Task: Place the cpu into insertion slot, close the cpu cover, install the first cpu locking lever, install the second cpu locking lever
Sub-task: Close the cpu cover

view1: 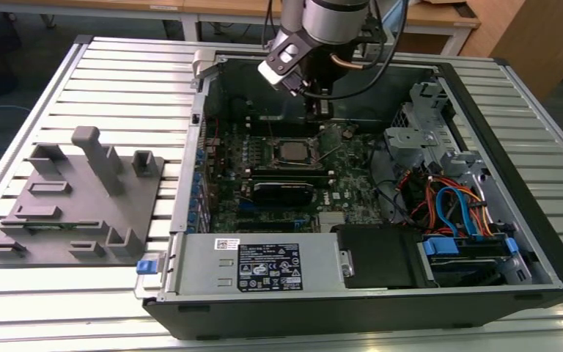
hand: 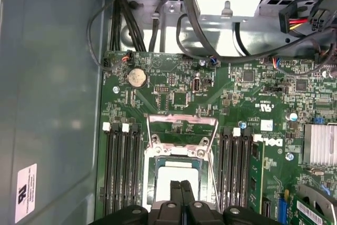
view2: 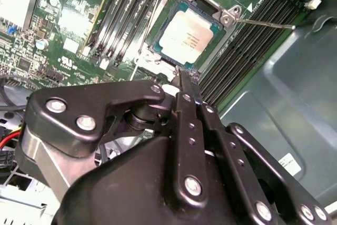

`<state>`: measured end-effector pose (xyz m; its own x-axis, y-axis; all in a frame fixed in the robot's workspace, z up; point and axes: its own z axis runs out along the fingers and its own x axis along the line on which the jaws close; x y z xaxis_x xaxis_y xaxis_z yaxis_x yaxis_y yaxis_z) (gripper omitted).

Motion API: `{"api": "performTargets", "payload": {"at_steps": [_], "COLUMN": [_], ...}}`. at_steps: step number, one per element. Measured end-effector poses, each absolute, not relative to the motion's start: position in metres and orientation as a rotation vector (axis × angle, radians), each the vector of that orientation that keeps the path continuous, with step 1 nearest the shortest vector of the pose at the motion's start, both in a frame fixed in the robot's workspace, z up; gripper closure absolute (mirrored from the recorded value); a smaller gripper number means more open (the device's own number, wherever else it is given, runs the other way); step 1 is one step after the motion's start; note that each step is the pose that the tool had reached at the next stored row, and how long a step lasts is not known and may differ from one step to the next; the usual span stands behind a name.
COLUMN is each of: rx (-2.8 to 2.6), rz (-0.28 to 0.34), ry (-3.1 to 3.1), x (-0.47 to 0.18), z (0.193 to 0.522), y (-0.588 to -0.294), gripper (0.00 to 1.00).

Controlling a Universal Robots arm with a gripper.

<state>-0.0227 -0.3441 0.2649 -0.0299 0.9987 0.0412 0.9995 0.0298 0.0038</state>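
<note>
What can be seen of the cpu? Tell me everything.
The cpu is a small flat square chip with a pale silvery metal top and green border. It lies flat in the insertion slot, uncovered, with the cpu cover swung up off it. The shut gripper hangs close over one edge; contact cannot be told.

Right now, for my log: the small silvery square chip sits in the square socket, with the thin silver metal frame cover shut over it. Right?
No. The small silvery square chip sits in the square socket, but the thin silver metal frame cover is open, swung back off it; the first wrist view shows this.
</note>
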Motion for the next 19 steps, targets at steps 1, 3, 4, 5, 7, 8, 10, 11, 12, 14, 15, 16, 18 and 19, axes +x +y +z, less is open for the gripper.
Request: {"api": "performTargets", "payload": {"at_steps": [1,3,4,5,7,8,10,11,12,14,15,16,18,19], "rx": [-2.169,-2.169,-2.169,-2.169,-2.168,-2.168,-2.168,-2.168,-2.168,-2.168,-2.168,-2.168,-2.168,-2.168], "rz": [-0.049,-0.048,-0.048,-0.048,-0.047,-0.047,-0.046,-0.046,-0.046,-0.046,-0.046,-0.046,-0.046,-0.046], "ry": [-2.235,-2.234,-2.234,-2.234,-2.234,-2.233,-2.233,-2.233,-2.233,-2.233,-2.233,-2.234,-2.233,-2.233], "x": [-0.021,-0.017,-0.015,-0.013,-0.009,-0.007,-0.005,-0.005,-0.005,-0.002,-0.002,-0.002,-0.001,-0.001], "z": [0.265,0.265,0.265,0.265,0.265,0.265,0.265,0.265,0.265,0.265,0.265,0.265,0.265,0.265], "y": [-0.344,-0.344,-0.344,-0.344,-0.344,-0.344,-0.344,-0.344,-0.344,-0.344,-0.344,-0.344,-0.344,-0.344], "gripper": [0.89,0.89,0.89,0.89,0.89,0.89,0.89,0.89,0.89,0.89,0.89,0.89,0.89,0.89]}}
